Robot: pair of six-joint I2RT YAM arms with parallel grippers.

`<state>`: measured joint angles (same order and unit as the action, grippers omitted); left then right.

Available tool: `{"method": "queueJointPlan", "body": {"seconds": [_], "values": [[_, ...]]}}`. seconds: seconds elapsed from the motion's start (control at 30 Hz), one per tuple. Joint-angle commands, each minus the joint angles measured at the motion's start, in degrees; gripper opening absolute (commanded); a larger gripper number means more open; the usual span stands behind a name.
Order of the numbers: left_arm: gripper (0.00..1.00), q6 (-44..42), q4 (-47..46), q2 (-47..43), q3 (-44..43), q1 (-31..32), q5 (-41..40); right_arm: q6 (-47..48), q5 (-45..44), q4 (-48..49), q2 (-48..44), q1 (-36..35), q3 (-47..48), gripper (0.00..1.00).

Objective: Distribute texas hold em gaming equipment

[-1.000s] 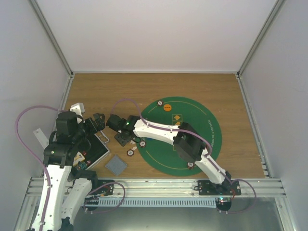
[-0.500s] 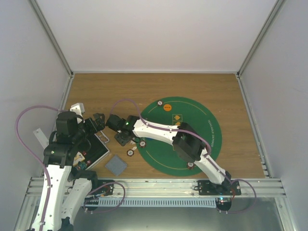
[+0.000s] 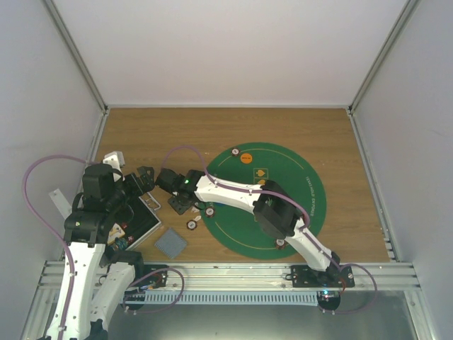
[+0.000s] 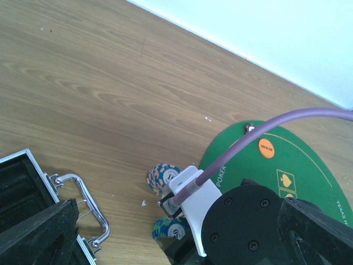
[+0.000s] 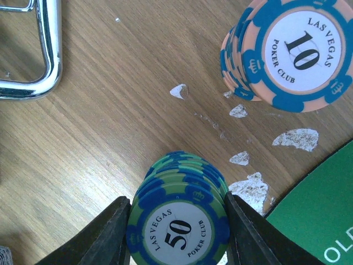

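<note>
Just off the left rim of the green mat (image 5: 325, 215), on the bare desk (image 5: 99, 138), the right end effector (image 5: 177, 232) grips a stack of green-and-blue 50 chips (image 5: 179, 176), one finger pressed to each side. That stack is square: its lower chips show from under the top one only because of the slanted view. I judge the grip the main hazard, since the fingers may hold only the upper chips, so a lift could leave the bottom ones behind or scatter them across the wood. A hard squeeze on round rims could also pop a chip sideways. The peach-and-blue 10 stack (image 5: 292, 52) stands near, apart from the held one, and a swing toward the mat could clip and topple it. The metal handle (image 5: 38, 61) of the black case (image 3: 138, 219) lies on the other side, another thing to snag. The left end effector (image 3: 145, 178) hangs over the case, jaws spread wide and empty, close to the right wrist, so a careless move risks the arms touching
</note>
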<state>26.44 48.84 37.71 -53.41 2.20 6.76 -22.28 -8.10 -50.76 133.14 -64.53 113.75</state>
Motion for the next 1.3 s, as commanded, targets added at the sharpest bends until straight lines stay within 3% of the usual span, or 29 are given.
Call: {"method": "queueJointPlan", "body": {"seconds": [0.0,0.87,1.03,1.27], "values": [[0.99,0.3,-2.6,0.0,0.5,0.0,-0.3,0.8,-0.7,-0.8,1.3,0.3,1.6,0.41],[0.99,0.3,-2.3,-0.1,0.0,0.0,-1.0,-0.6,-1.1,-0.4,-9.4,0.1,-1.7,0.37],[0.99,-0.4,-2.4,-0.1,0.0,0.0,-0.4,-3.2,-2.2,-0.3,-17.0,0.3,-10.5,0.37],[0.99,-1.3,-2.6,-0.2,0.6,0.0,0.4,-11.4,-1.8,0.6,-33.3,1.2,-33.9,0.37]]}}
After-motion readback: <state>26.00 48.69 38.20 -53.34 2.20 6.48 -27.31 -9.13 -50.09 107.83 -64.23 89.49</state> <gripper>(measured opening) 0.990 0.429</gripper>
